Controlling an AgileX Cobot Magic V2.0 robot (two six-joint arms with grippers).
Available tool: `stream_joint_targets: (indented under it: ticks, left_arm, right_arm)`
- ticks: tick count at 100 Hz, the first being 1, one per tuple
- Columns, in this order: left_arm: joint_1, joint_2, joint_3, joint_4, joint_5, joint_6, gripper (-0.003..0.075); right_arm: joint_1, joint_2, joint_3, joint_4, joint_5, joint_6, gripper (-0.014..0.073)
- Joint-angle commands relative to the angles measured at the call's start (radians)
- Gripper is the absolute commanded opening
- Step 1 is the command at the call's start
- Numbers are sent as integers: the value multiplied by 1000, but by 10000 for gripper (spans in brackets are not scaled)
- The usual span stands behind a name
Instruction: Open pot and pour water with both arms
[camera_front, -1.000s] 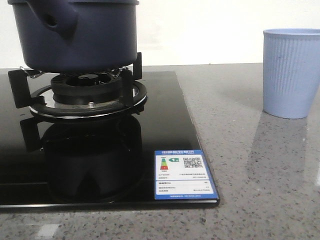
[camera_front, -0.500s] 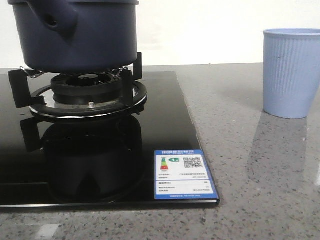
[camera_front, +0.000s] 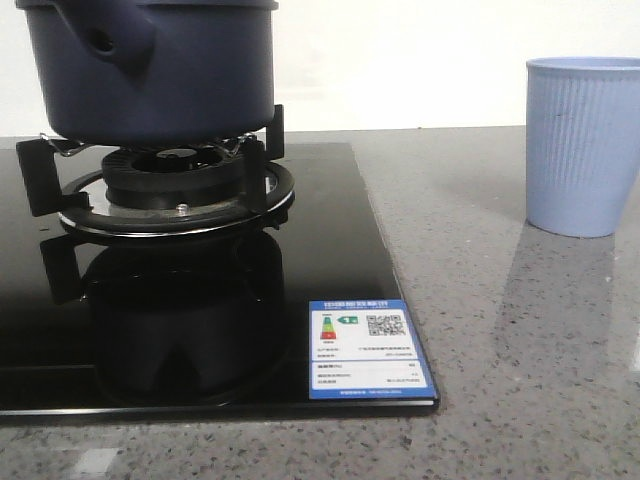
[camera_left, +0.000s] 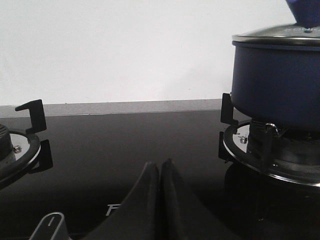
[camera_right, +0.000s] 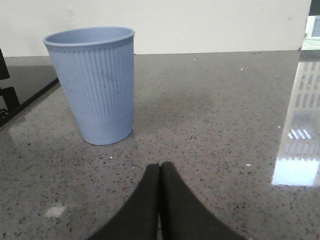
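Left gripper (camera_left: 160, 172): two matte black fingers, smooth, curved, tapering to narrow tips; grey rounded part at the base. Right gripper (camera_right: 159, 172): matching pair, matte black, tapering likewise. No cables, screws or markings visible.

Pot on the burner, lid on.
The dark navy pot (camera_front: 150, 70) sits upright on the black burner grate (camera_front: 150, 185), its stubby side tube with a hole facing the front camera, and from the left wrist a glass lid (camera_left: 277, 37) covers it.
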Motion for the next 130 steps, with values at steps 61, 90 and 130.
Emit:
stream_joint_targets:
  ticks: [61, 90, 130]
  left_arm:
    - [1, -24, 32, -7, -79, -9, -19]
    - [1, -24, 32, -219, -93, -9, -19]
    - [1, -24, 31, -804, -93, -9, -19]
  right_arm:
    - [-6, -19, 27, -8, -78, -12, -74]
    - [-6, -19, 27, 152, -125, -10, -74]
    - [-6, -19, 26, 629, -180, -10, -74]
